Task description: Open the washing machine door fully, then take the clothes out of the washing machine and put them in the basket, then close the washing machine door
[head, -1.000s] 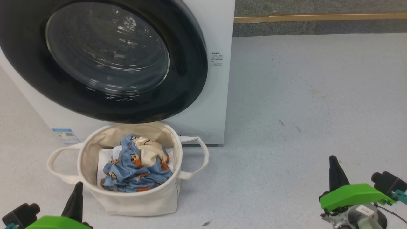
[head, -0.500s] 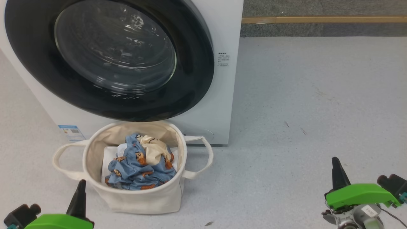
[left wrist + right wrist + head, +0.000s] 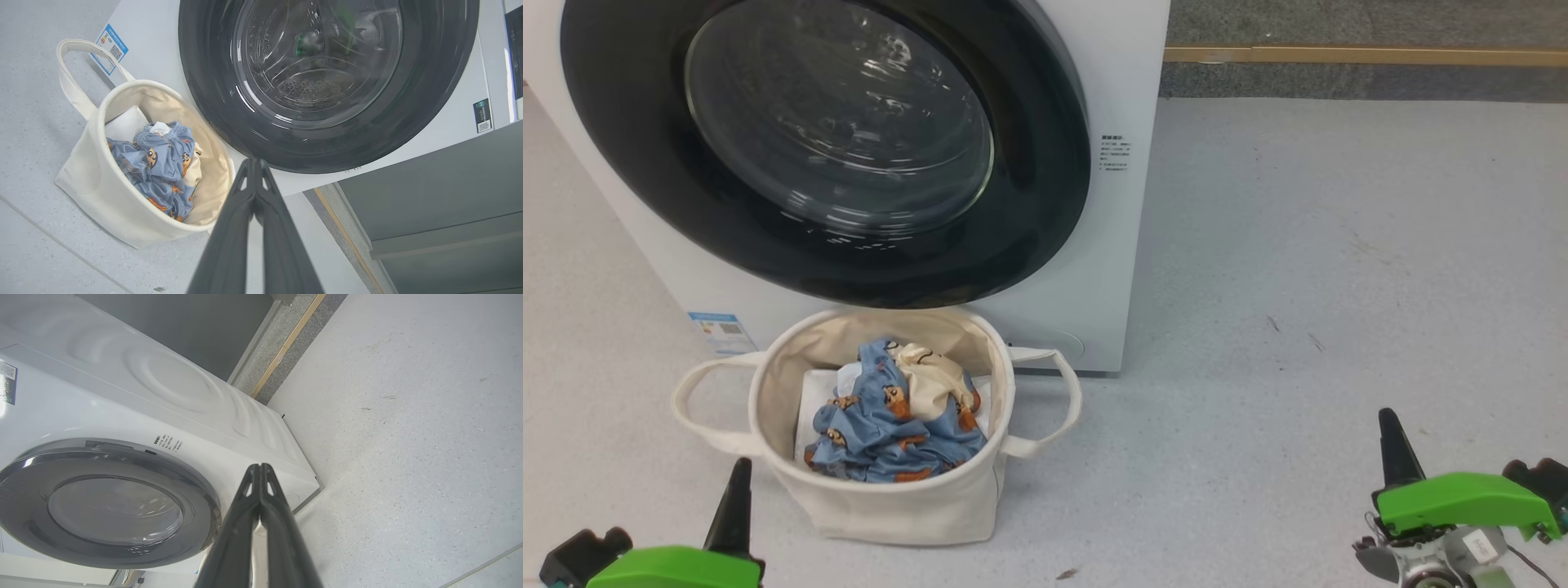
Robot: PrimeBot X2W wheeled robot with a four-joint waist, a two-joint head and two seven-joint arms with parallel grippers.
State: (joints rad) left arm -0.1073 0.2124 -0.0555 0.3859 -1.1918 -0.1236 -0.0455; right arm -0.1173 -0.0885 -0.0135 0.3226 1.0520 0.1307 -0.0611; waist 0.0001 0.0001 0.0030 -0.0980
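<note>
Head view: the washing machine door point(image 3: 825, 147) lies flush on the washing machine point(image 3: 1123, 245). On the floor point(image 3: 1339, 245) just in front, the basket point(image 3: 890, 510) holds the clothes point(image 3: 890, 416). Left wrist view: left claw point(image 3: 253, 161) pinched shut, empty. Right wrist view: right claw point(image 3: 259, 467) likewise closed, empty. Risk: if not fully caught, the door could swing onto the basket.

One white box-shaped washing machine point(image 3: 1107, 261), one round black-rimmed glass door point(image 3: 837, 131), one cream canvas basket point(image 3: 890, 510) at the door's six o'clock, and one blue bear-print clothes bundle point(image 3: 882, 429) are counted.
</note>
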